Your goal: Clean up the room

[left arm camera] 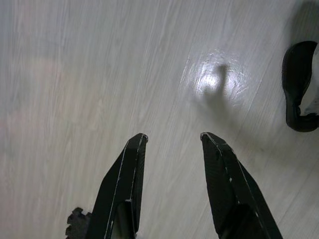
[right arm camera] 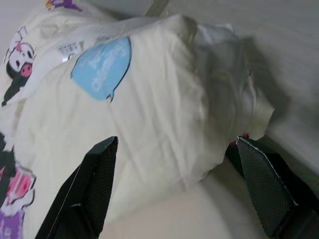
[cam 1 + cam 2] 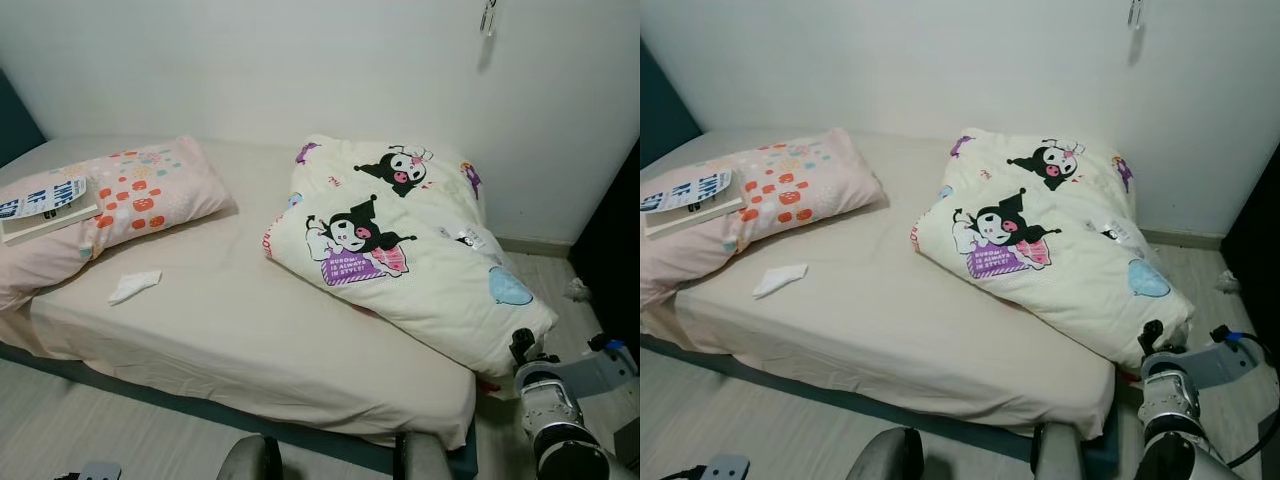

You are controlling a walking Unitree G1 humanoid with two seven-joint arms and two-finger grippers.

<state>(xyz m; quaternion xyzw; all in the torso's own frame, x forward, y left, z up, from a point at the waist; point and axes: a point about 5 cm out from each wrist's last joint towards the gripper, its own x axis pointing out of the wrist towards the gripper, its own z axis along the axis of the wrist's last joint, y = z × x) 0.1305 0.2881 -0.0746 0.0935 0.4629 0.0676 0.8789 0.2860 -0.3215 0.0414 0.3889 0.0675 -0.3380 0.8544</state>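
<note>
Head views: bed (image 3: 230, 340) w/ cream sheet takes most of the scene. Bunched cream duvet (image 3: 420, 250) lies on the bed's right half, long axis running from the wall end diagonally down to the near right corner, where its tip overhangs the edge. Right arm (image 3: 555, 425) sits low at that corner, so the right side is clearly nearer; left arm idle. Pink pillow (image 3: 130, 195) at the bed's left end, book (image 3: 45, 205) on top of it, white tissue (image 3: 135, 285) on the sheet just in front of the pillow. Duvet print: black cartoon character, purple tag reads approx "KUROMI IS ALWAYS IN STYLE"; small, not fully sure. Book cover has big dark lettering, can't read.

Left wrist: left gripper (image 1: 172, 142) fingers spread apart, nothing between, pointing at pale wood floor (image 1: 75, 74).

Right wrist: right gripper (image 2: 177, 144) fingers wide apart, released, duvet corner lying just ahead of and between the tips, no contact yet as far as I can tell. Blue speech-bubble print (image 2: 102, 67) on the fabric; text in it illegible. Likely next: reach fwd, pinch corner.
</note>
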